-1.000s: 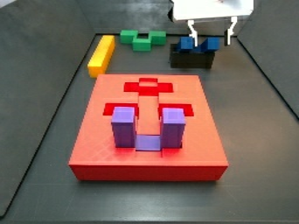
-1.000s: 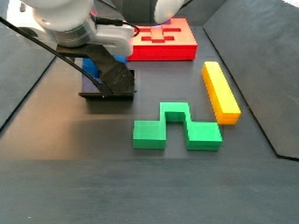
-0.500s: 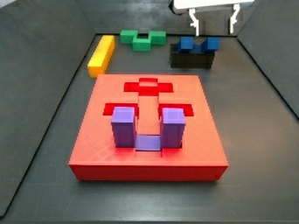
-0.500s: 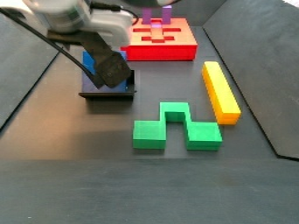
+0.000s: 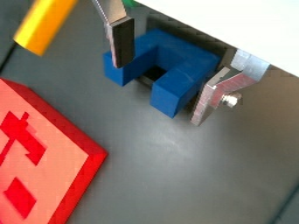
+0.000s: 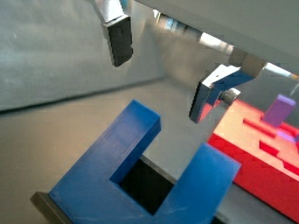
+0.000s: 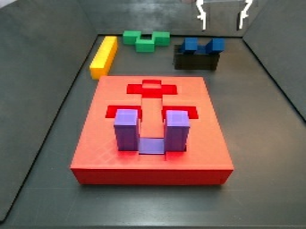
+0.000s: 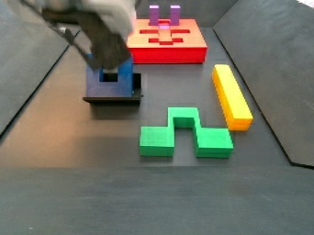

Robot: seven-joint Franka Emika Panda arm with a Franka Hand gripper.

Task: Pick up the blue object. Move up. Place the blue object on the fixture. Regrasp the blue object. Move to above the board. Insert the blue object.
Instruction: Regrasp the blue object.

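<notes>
The blue object (image 7: 201, 44) stands on the black fixture (image 7: 198, 61) at the back right, legs up, and it also shows in a side view (image 8: 110, 73) on the fixture (image 8: 114, 95). My gripper (image 7: 224, 14) is open and empty, well above the blue object. In both wrist views the blue object (image 5: 163, 72) (image 6: 131, 166) lies below the open gripper (image 5: 162, 87) (image 6: 163, 80), clear of the fingers (image 5: 121, 39). The red board (image 7: 107, 152) lies in front, holding a purple U-shaped piece (image 7: 150, 131).
A yellow bar (image 7: 104, 55) and a green notched block (image 7: 148, 39) lie at the back left of the board. They also show in a side view, the bar (image 8: 230, 95) beside the green block (image 8: 185, 134). Dark walls edge the floor.
My gripper has risen straight up from around the blue object, which stays on the fixture. The fingers were beside the block a second ago and are now high above it.
</notes>
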